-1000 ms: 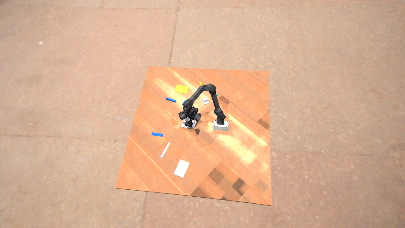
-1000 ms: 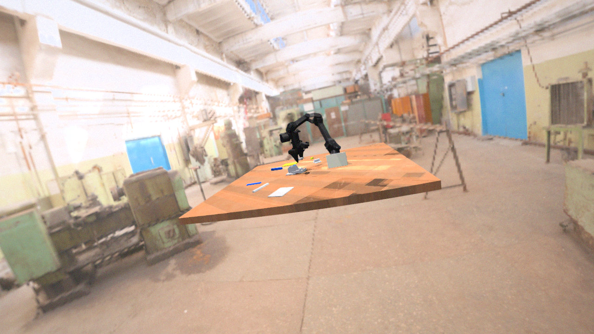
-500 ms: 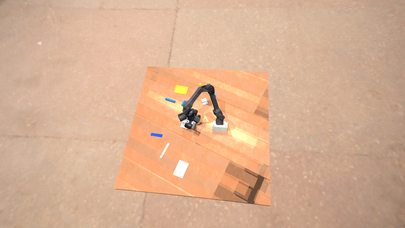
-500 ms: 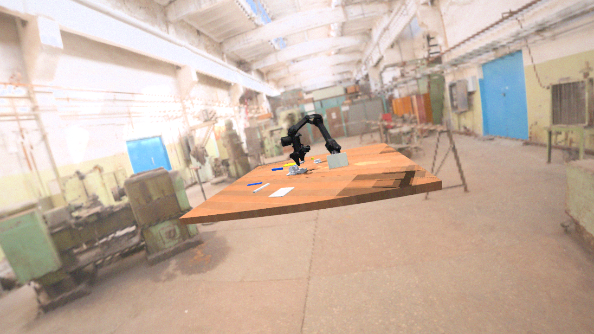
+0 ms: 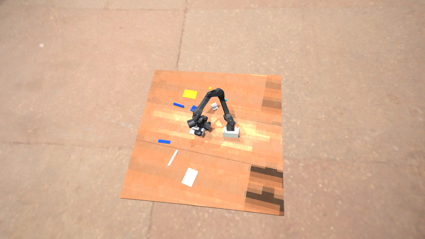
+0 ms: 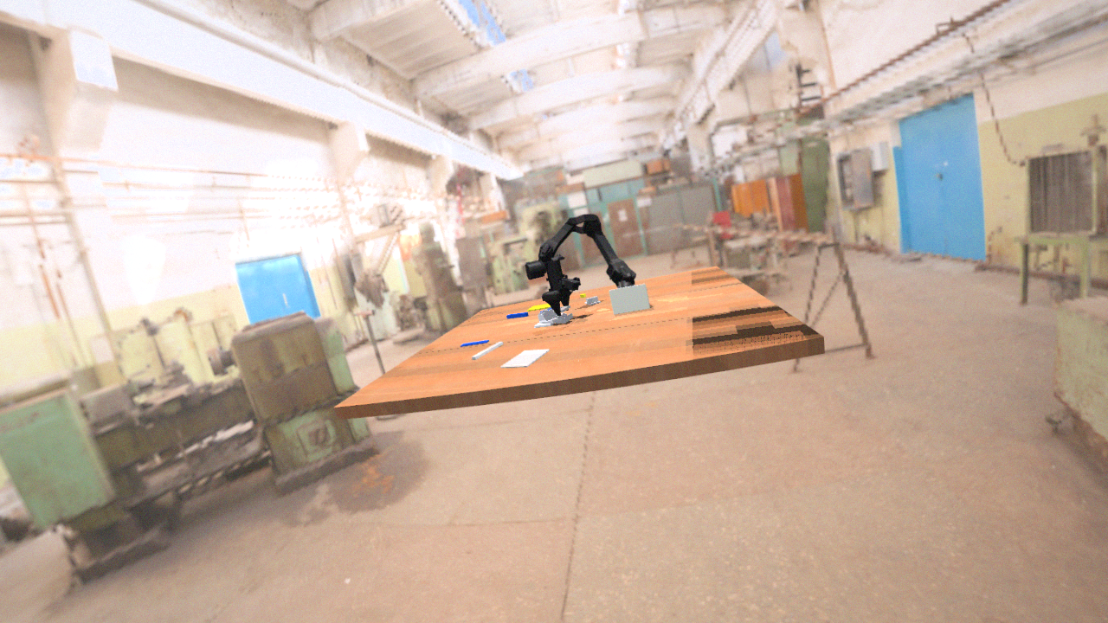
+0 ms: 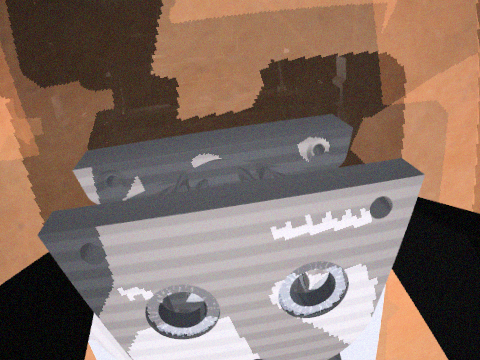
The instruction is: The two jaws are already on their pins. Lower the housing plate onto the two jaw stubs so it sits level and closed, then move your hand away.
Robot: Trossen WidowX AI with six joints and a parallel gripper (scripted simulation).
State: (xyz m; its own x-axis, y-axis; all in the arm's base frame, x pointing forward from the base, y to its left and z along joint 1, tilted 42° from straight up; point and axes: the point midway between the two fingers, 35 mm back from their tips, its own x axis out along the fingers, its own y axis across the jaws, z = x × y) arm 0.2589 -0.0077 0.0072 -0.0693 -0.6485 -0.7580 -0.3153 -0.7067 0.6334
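The grey housing plate [image 7: 240,245], with two ringed holes and two small corner holes, spans the space between my black fingers in the wrist view. My gripper [image 7: 234,228] [image 5: 198,132] [image 6: 556,311] is shut on it and holds it low over the jaw assembly. Beyond the plate's far edge shows the grey base bar [image 7: 240,145] with a small hole near each end. A few shaded teeth of the jaws [image 7: 190,184] show between bar and plate. The jaw stubs are hidden under the plate, and I cannot tell whether it touches them.
A grey block [image 5: 214,106] [image 6: 592,300] and a blue block [image 5: 193,108] lie behind the gripper. A yellow sheet [image 5: 189,93], blue bars [image 5: 178,105] [image 5: 164,141], a white bar [image 5: 172,158] [image 6: 487,350] and a white sheet [image 5: 189,177] [image 6: 525,357] lie around. My arm's base [image 5: 230,134] is right.
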